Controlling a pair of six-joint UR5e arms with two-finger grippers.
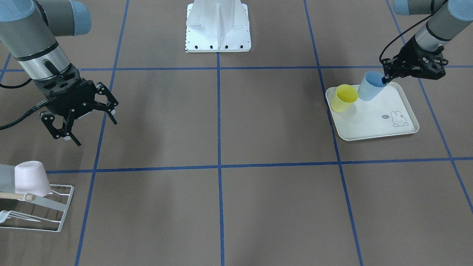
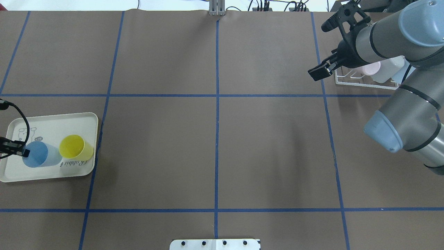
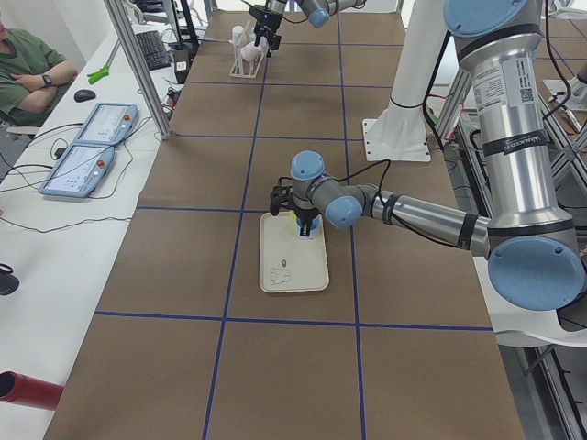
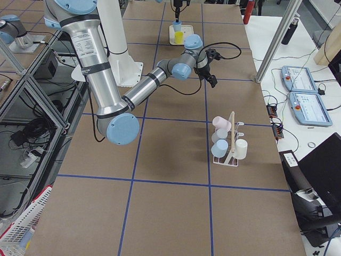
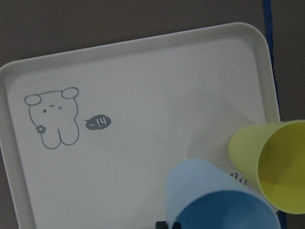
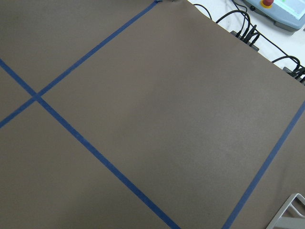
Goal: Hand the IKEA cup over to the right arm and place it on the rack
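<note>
Left fingers clamp blue cup; right arm half-hides rack

Table cover: brown paper-like sheet, matt, faintly creased; blue tape lines are laid flat on it.
Tray: cream, plastic-looking, matt, finely speckled; a grey rabbit is printed on it.
Blue cup and yellow cup: smooth plastic, satin finish.
Rack: thin wire, coated white and smooth; dowel of pale bare wood.
Pink cup: smooth, matt.
Right arm: finished in brushed silver-grey metal; joint caps in smooth light-blue plastic.
Right gripper: black, matt links.
Mount base: white-painted metal, lightly glossy.
</note>
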